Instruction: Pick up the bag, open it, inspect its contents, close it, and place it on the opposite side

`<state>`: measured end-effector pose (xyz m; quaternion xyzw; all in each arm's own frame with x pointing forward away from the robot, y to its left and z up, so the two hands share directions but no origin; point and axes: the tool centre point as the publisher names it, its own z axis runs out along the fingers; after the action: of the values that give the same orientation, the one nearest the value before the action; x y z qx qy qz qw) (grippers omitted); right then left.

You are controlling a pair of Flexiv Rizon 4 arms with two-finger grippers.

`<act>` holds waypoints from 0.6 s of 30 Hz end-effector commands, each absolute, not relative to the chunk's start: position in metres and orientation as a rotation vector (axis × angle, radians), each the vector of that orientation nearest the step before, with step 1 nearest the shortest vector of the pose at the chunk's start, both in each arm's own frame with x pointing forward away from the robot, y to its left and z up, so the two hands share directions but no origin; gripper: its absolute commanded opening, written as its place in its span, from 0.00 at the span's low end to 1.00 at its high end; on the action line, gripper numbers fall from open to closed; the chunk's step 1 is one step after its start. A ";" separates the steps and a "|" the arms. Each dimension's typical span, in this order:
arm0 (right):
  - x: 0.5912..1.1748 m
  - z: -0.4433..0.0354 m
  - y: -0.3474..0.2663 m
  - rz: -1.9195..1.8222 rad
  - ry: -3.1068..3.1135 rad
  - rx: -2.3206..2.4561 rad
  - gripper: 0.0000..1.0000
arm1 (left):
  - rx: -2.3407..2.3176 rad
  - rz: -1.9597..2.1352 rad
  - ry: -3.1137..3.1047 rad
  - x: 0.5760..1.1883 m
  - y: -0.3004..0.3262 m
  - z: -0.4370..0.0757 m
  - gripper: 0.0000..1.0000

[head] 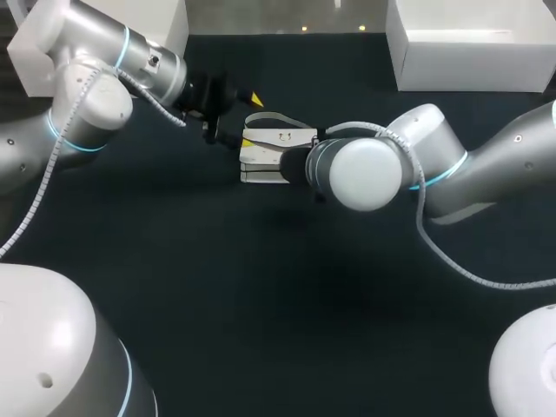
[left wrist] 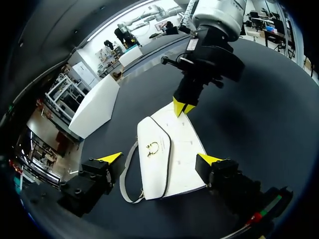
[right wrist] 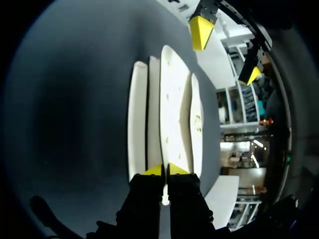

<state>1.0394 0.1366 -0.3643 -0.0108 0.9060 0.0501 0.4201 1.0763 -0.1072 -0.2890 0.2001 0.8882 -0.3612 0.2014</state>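
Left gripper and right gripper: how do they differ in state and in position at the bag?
The left gripper is wide open; the right gripper is shut. The left gripper's fingers stand one at each side of the bag; the right gripper pinches the bag's thin edge at its far end. Both have yellow tips and point at the bag.

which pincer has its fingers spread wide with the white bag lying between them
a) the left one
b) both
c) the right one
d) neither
a: in the left wrist view the left pincer has its two yellow tips far apart, one on each side of the white bag, while the right pincer has its tips pressed together at the bag's far edge.
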 end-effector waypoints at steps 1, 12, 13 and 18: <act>1.038 -0.368 0.136 0.132 2.257 -0.029 0.00 | 0.572 -0.985 2.445 1.070 -0.111 -0.292 1.00; 1.038 -0.368 0.136 0.132 2.257 -0.029 0.00 | 0.734 -0.903 2.419 1.072 -0.126 -0.305 0.49; 1.038 -0.368 0.136 0.132 2.257 -0.029 0.00 | 0.747 -0.892 2.425 1.074 -0.127 -0.306 0.50; 1.038 -0.368 0.136 0.132 2.257 -0.029 0.00 | 0.781 -0.864 2.449 1.078 -0.127 -0.312 0.53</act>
<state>1.0392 0.1368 -0.3642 -0.0107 0.9059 0.0495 0.4205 1.0684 -0.1241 -0.3107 0.2776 0.8803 -0.3131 0.2237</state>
